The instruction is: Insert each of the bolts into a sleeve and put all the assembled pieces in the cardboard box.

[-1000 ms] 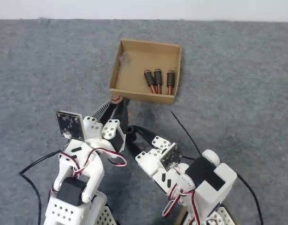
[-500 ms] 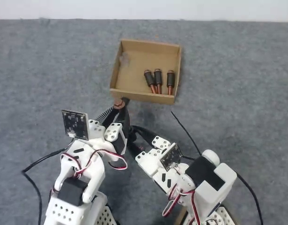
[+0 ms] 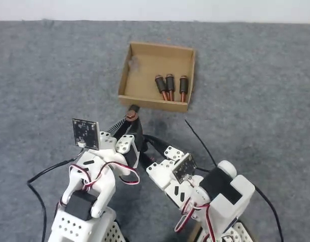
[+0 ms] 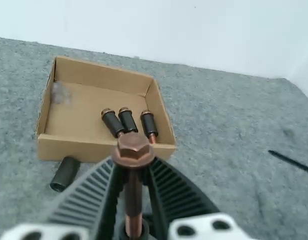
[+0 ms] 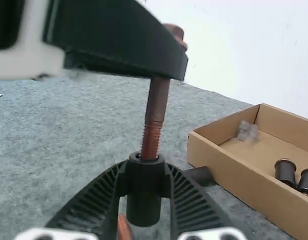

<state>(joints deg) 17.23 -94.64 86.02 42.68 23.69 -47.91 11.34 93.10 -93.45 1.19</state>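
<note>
bolt point(image 4: 135, 152) pinched upright between left jaws — tip down in the sleeve point(image 5: 143, 192) clamped between right jaws

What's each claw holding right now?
Left claw: shut on a bolt.
Right claw: shut on a sleeve, with the bolt's tip in its top.

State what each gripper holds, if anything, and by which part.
The left gripper clamps a copper bolt by its shank, just below the hex head. The right gripper clamps a black sleeve by its sides.
</note>
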